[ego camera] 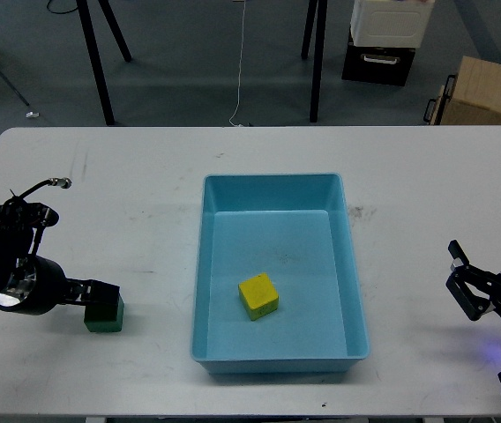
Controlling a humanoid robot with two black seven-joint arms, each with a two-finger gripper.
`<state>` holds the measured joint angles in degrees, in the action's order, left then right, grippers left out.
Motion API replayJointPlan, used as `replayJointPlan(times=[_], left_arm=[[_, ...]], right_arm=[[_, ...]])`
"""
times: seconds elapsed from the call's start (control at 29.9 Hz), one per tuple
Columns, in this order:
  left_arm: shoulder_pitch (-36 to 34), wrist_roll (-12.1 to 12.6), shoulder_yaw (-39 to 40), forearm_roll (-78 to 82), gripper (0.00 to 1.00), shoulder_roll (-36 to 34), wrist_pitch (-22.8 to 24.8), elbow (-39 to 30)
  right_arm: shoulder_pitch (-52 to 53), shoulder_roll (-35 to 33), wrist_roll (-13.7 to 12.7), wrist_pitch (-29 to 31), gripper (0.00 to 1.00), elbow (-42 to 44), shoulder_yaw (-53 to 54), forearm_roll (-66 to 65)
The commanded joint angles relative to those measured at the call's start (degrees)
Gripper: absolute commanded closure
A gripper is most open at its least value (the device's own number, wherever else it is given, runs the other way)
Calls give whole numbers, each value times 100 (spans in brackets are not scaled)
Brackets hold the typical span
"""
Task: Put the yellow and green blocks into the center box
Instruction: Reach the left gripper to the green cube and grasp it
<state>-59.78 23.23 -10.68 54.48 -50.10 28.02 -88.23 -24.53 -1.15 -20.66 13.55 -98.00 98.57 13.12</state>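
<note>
A green block (106, 315) sits on the white table (127, 203) at the left, near the front edge. My left gripper (100, 293) is down at the block and covers its top; its dark fingers cannot be told apart. A yellow block (258, 296) lies tilted inside the blue centre box (208, 264), towards its front. My right gripper (489, 254) is at the right edge of the table, open and empty, far from both blocks.
Behind the table stand black stand legs (92, 53), a black-and-white case (383, 40) and a cardboard box (489, 92) on the grey floor. A cable loop (34, 187) sticks up from my left arm.
</note>
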Motion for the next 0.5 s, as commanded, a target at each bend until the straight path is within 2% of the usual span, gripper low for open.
replayJointPlan(times=[0.0,0.3,0.37,0.43,0.47], left_arm=[[28,15,13,1,0,1,-2,-2],[28,85,22,27,2,9,-2,-2],[28,191,31,45,15,9,-2,-10],[28,348,75,159,45,9,-2,-10],[28,419,75,238,56,9,-2,-10]], right_arm=[[1,1,0,8,0,0,-4,-46],[1,1,0,7,0,0,-4,-64],[1,1,0,8,0,9,5,-64],[1,1,0,8,0,17,5,-64],[-8,1,0,8,0,17,5,-64]])
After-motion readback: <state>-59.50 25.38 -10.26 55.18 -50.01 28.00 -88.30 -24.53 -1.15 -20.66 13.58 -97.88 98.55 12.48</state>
